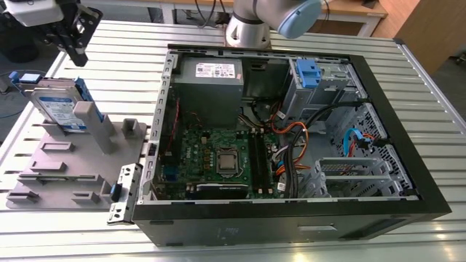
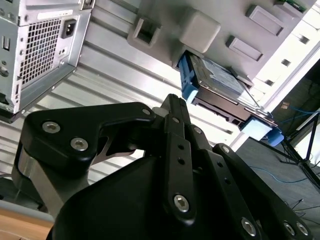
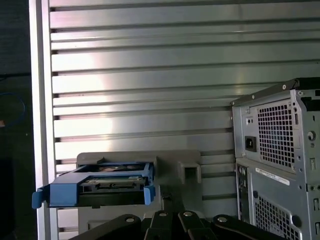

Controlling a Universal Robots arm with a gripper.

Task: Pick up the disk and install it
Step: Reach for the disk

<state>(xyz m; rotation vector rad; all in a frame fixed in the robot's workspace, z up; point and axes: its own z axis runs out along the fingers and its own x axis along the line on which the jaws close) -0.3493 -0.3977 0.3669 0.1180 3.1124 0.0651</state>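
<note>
Step in hand looks like the approach for the pick. The disk [image 1: 62, 106] stands on edge in a grey rack [image 1: 65, 164], just off the computer case [image 1: 291, 232] on the exterior view's left, not in the case yet. The gripper [image 1: 78, 57] hangs above the disk, a little nearer the case and well clear of it, with its jaws looking pressed together on nothing. I'd say they need to be spread wide before going down. Line up square with the disk's flat faces and grip metal, not the blue frame. The rack's slot looks snug, so pull straight up.
</note>
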